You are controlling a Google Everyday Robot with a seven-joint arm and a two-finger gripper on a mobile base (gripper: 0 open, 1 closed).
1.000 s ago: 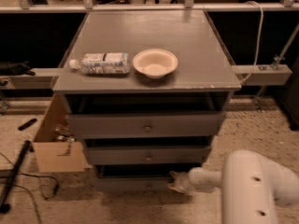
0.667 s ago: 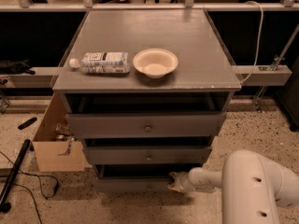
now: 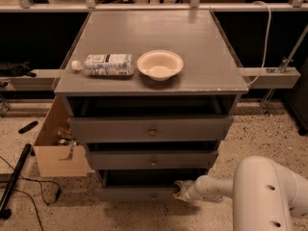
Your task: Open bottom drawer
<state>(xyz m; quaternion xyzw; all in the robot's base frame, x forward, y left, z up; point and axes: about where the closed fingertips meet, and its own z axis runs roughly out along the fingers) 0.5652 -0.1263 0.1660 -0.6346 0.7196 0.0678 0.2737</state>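
The bottom drawer (image 3: 134,193) is the lowest, narrowest grey front of three on the grey cabinet, with a small round knob near its middle. It stands pulled out a little, with a dark gap above its front. My gripper (image 3: 180,190) is at the right end of that drawer front, at the tip of my white arm (image 3: 216,189) that reaches in from the lower right. The top drawer (image 3: 149,128) and middle drawer (image 3: 151,160) above it also stick out slightly.
A plastic bottle (image 3: 103,64) lies on its side and a cream bowl (image 3: 160,64) sits on the cabinet top (image 3: 202,47). An open cardboard box (image 3: 55,148) stands at the cabinet's left. A black pole and cables (image 3: 14,177) lie on the speckled floor.
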